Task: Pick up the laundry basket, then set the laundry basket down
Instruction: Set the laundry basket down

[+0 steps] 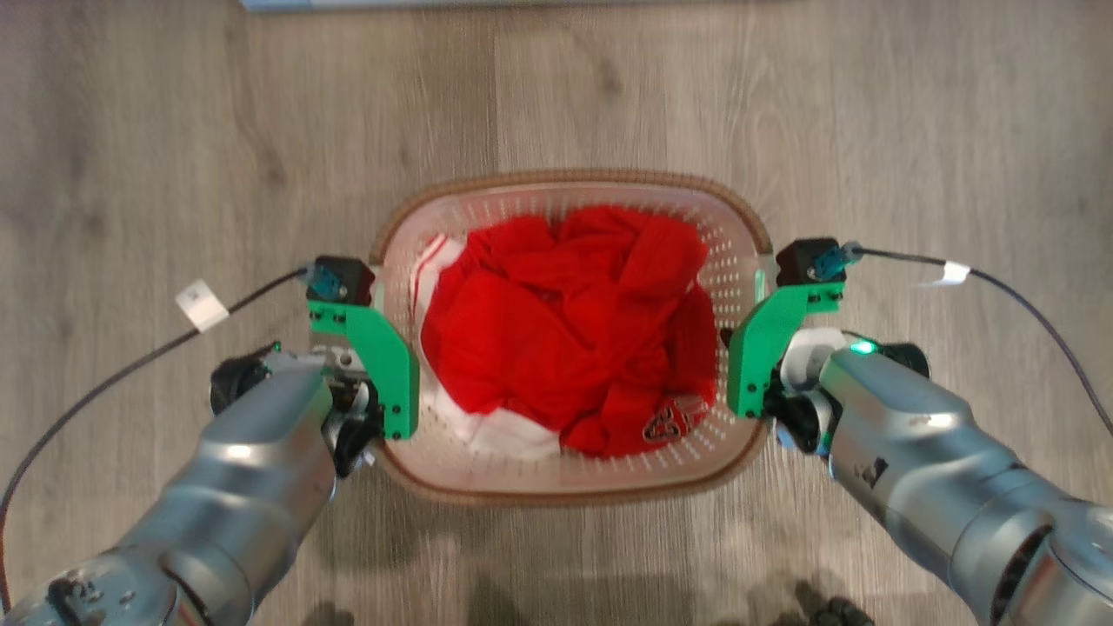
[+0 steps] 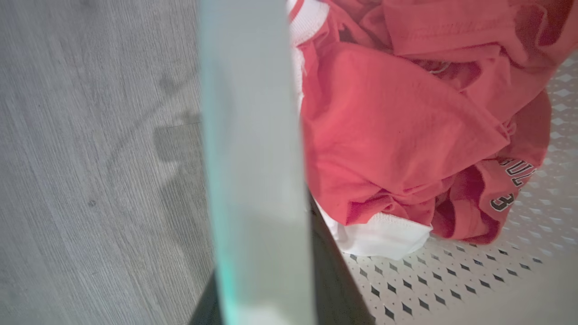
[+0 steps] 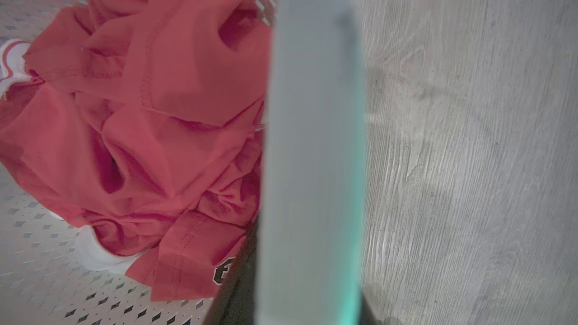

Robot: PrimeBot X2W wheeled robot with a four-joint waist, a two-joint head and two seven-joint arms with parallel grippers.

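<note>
Nearest, two silver arms are reaching in. The left gripper and the right gripper are each clamping a side of the one white perforated plastic laundry basket with a brown woven-look rim. It is sitting between them over the grey wood-plank floor; whether it is touching cannot be told. One heap of crumpled red clothing is filling it. Two black cables, each bearing one white tag, are trailing outward.

Handles of laundry basket behind brackets
</note>
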